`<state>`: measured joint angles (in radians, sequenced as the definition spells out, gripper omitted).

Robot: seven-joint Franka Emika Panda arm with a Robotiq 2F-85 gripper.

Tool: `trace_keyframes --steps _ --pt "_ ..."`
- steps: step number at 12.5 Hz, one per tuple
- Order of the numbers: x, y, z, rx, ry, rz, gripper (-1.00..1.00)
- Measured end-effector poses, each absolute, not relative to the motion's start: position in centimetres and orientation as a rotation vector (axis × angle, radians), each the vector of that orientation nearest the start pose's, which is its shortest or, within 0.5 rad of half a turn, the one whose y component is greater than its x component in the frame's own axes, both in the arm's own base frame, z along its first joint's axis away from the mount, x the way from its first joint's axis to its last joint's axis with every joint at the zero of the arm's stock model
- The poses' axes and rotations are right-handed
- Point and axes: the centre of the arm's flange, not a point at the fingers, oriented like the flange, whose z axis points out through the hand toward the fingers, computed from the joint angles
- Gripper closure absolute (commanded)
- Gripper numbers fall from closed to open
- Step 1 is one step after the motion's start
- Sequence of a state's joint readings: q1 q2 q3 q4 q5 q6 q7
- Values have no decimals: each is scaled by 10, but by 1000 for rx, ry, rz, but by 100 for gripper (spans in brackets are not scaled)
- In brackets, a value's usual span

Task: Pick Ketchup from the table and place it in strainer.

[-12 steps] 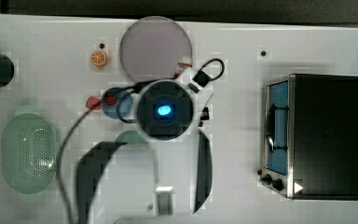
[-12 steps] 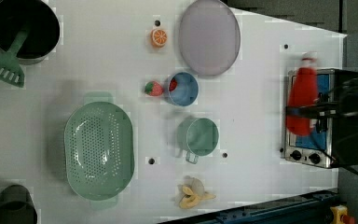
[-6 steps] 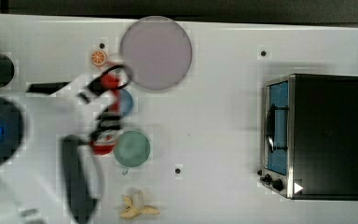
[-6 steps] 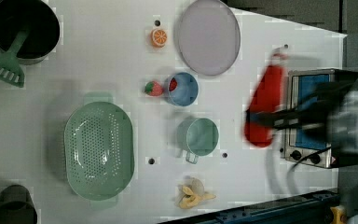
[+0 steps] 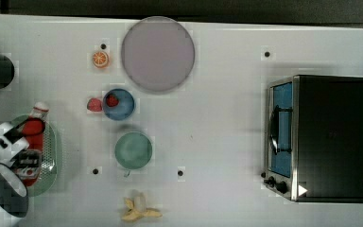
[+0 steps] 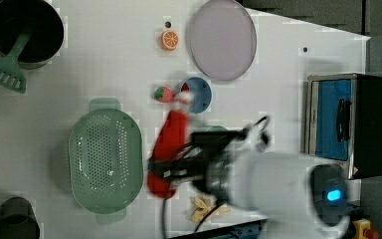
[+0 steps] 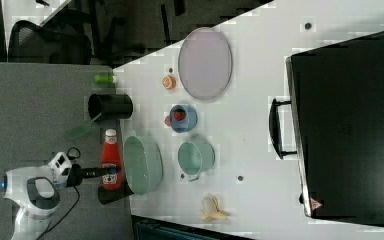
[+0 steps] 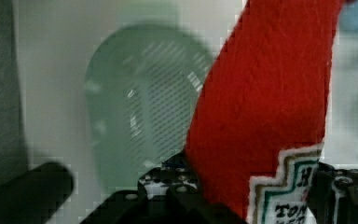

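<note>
1. Ketchup (image 7: 111, 162) is gripped between the jaws of the gripper (image 7: 111, 172), carried above the strainer (image 7: 142, 165).
2. Risk: if released off-centre, the long bottle may catch the rim and topple out.

Bright, even overhead light washes the white table (image 5: 227, 142) nearly shadowless, with only soft smudges beside the toaster oven (image 5: 321, 137). Blocky compression speckles every view, and motion blur smears the arm (image 6: 273, 184) and Ketchup (image 6: 169, 149) in the left view. Up close, the wrist view renders the strainer (image 8: 135, 112) hazy and soft.
</note>
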<state>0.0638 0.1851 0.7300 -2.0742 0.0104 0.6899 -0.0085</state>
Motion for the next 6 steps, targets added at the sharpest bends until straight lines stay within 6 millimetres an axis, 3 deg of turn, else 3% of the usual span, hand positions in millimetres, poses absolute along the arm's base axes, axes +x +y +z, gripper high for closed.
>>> trace_keyframes --steps 3,6 --pt "389 438 311 -2959 84 221 -96" --pt "393 436 279 -2927 190 282 -100"
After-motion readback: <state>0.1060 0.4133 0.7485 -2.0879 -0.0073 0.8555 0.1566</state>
